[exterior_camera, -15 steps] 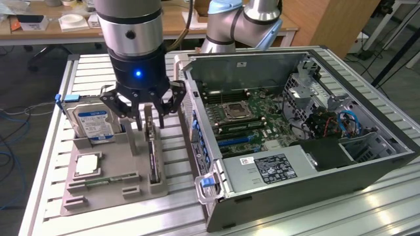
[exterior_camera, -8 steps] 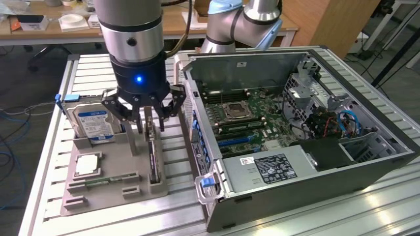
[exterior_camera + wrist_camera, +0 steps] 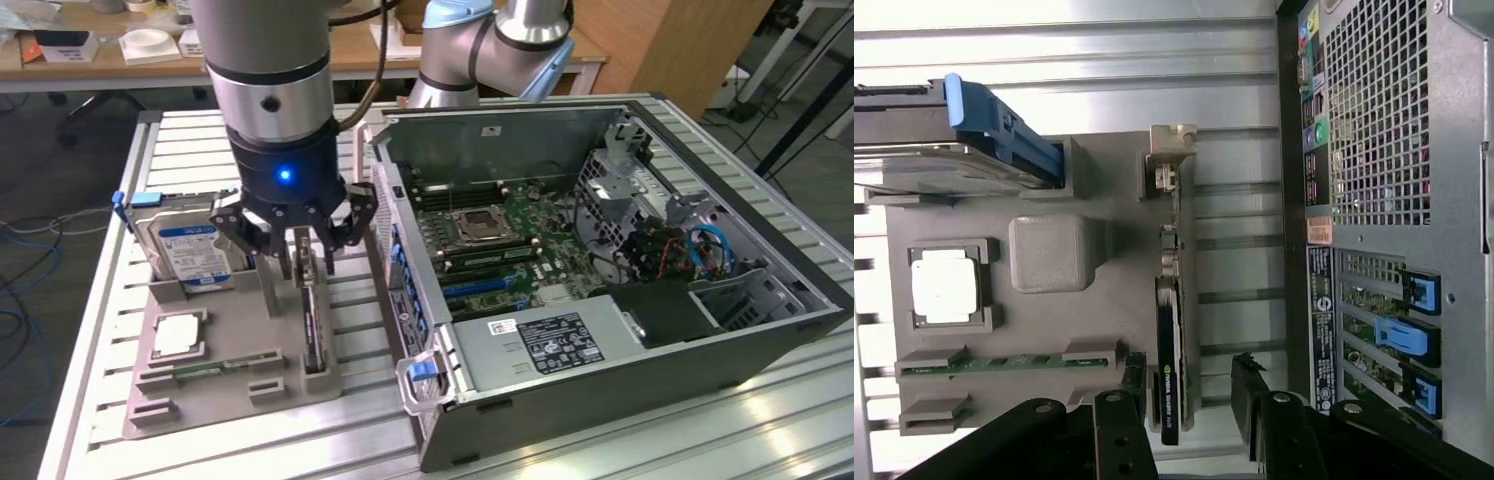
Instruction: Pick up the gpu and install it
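Edgewise, the thin dark gpu (image 3: 1170,335), silver bracket (image 3: 1172,150) at one end, stands straddled by the wide-spread gripper (image 3: 1190,398).

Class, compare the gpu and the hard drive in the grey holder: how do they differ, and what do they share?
The gpu is dark and thin; the hard drive is silver with a blue-and-white label and thicker. The open gripper straddles the gpu, while the hard drive stands apart from it. Both stand on edge in the grey holder, outside the computer case.
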